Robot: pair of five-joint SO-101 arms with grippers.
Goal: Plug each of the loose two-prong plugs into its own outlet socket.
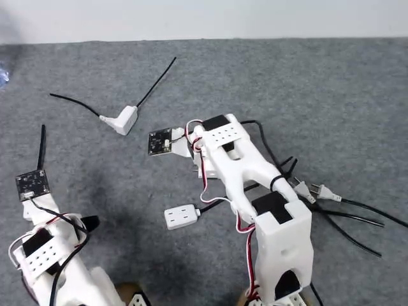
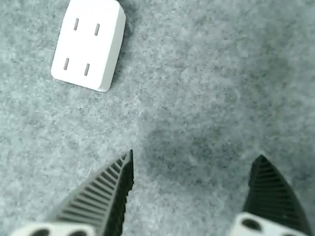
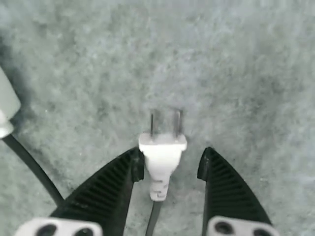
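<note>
My right end effector was released, its jaws straddling a white two-prong plug that lay on the grey counter with its prongs pointing away from the wrist. One finger touched the plug's body, while the other stood just apart, so nothing was gripped. My left end effector was also released. It hovered wide above bare counter, with the white outlet block near it, slots facing up and unoccupied. From the high camera I saw more loose plugs on black cords just beside the right arm.
</note>
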